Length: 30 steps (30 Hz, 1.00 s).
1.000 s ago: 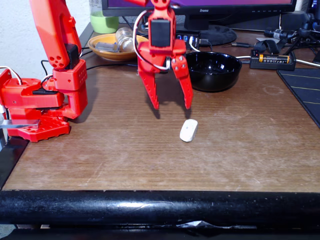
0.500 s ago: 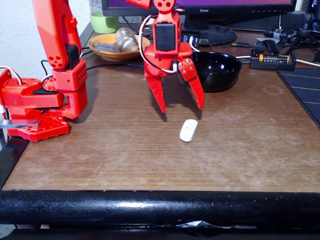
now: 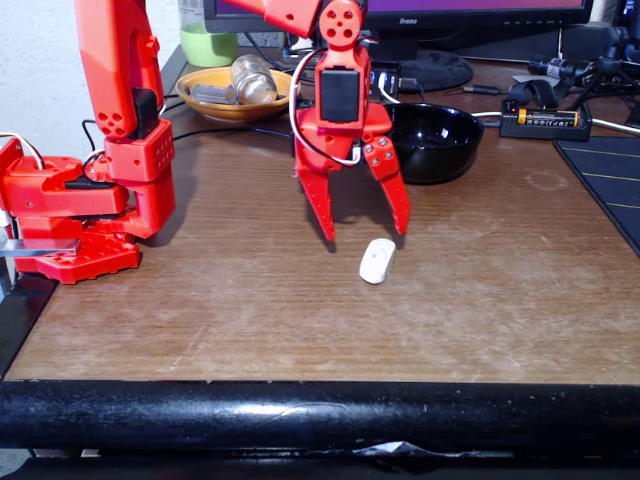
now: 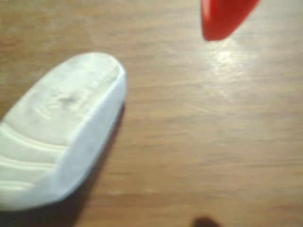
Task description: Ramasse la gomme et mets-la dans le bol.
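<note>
Surface: worn brown wooden desk (image 3: 480, 290), monitor base at the back.
Eraser: white oblong eraser (image 3: 377, 261) lying flat on the desk, mid-table; close up in the wrist view (image 4: 61, 132).
Gripper: red gripper (image 3: 367, 235) pointing down, fingers spread wide, holding nothing, tips just behind the eraser.
Bowl: glossy black bowl (image 3: 440, 150) behind the gripper, well apart from the eraser.

Bright red printed arm (image 3: 120, 60) on a ribbed red base (image 3: 75, 255), black servo block at the wrist (image 3: 339, 95), white cable loop alongside, gripper (image 3: 368, 238) with two tapered red fingers (image 3: 321, 200), small screw holes.
</note>
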Motion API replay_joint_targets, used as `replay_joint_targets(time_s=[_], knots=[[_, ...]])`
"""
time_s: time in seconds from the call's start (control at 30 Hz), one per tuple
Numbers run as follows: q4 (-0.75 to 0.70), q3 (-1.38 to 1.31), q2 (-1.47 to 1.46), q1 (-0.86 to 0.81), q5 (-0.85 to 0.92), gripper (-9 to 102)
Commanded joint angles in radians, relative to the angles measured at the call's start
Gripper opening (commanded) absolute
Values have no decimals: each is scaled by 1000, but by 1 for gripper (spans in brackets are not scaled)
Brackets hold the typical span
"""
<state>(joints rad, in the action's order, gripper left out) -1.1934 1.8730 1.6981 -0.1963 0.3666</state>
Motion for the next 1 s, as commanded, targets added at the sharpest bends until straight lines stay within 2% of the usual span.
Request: replay_joint_targets(time_s=[0.0,0.97], knots=[[-2,-86,2,14,-11,28],[112,-38,-129,21,-3,28]])
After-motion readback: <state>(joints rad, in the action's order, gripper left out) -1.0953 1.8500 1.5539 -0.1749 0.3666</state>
